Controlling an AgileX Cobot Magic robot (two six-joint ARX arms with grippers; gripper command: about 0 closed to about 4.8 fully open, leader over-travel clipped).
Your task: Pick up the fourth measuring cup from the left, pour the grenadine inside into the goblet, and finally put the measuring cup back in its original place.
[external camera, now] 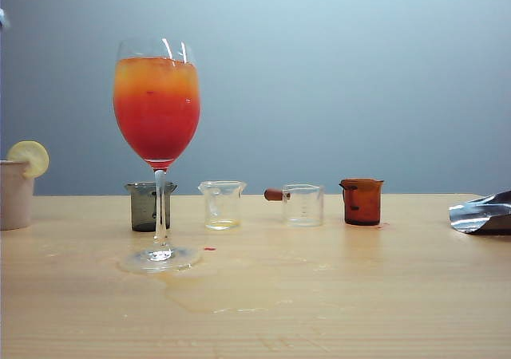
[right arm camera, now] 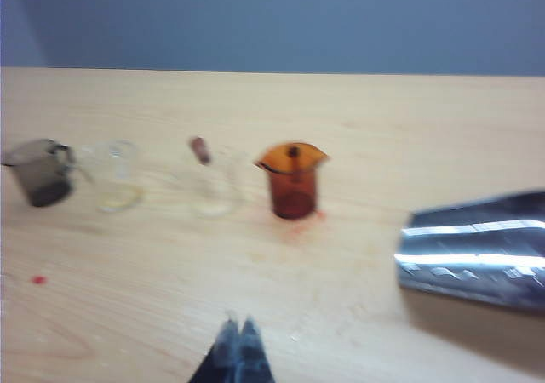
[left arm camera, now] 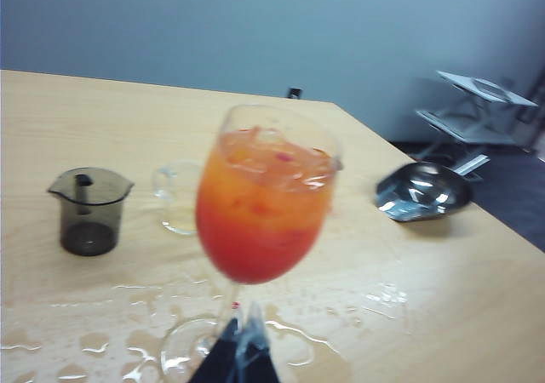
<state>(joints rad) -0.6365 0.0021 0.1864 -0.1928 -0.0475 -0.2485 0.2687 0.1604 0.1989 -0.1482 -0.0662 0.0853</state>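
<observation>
The small amber-brown cup (external camera: 362,202) stands back in the row on the pale wooden table (external camera: 335,295), and both grippers are pulled away.

The tall clear goblet (external camera: 157,112) holds dark red grenadine (external camera: 157,136) under orange juice, near the front left. The amber cup is fourth, beside a clear cup (external camera: 303,205). The left gripper (left arm camera: 240,349) is pinched together, holding nothing, just before the goblet. The right gripper (right arm camera: 238,345) is pinched together too, holding nothing, well apart from the amber cup.
</observation>
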